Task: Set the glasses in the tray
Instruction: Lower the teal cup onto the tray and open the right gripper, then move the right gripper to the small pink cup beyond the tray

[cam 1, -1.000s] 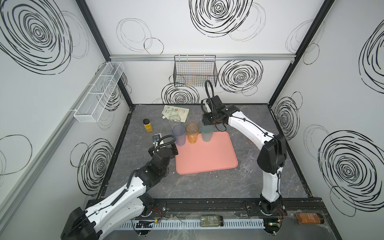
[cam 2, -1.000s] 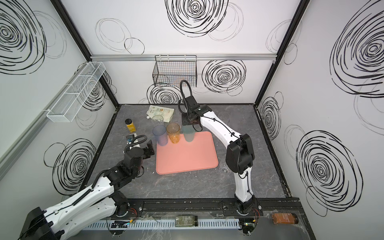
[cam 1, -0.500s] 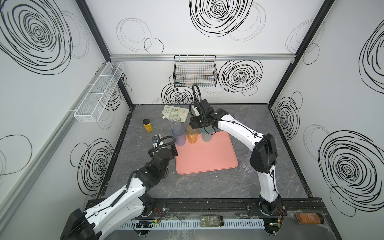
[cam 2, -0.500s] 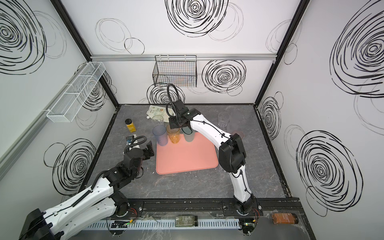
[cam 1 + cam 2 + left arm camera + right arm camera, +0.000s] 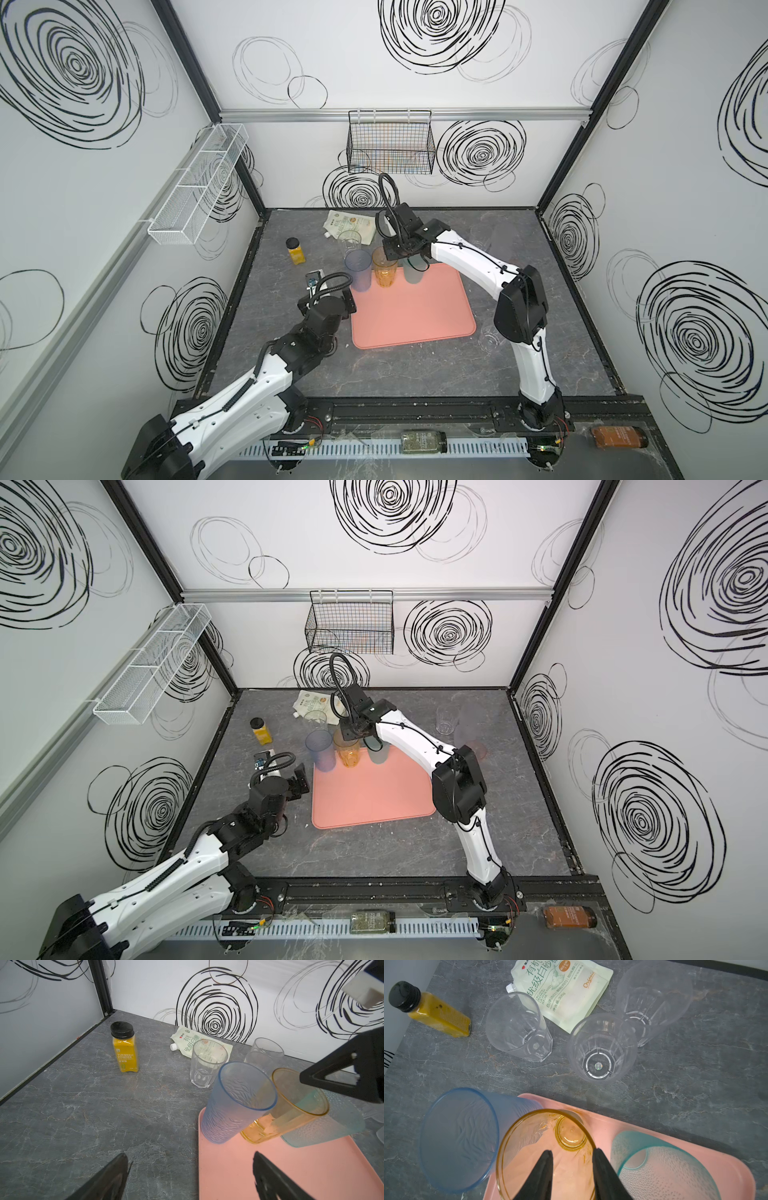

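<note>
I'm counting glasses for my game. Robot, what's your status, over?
Left gripper open at tray edge. Right gripper closing over amber glass. Blue glass, teal glass on tray too; more than three clear glasses off it. Pouch, bottle nearby.

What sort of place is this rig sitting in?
Probably a lab robot test cell, not a real kitchen: white walls covered in black scribbled swirls, two arms mounted on a rail at the front edge, and a wire basket hung on the back wall.
</note>
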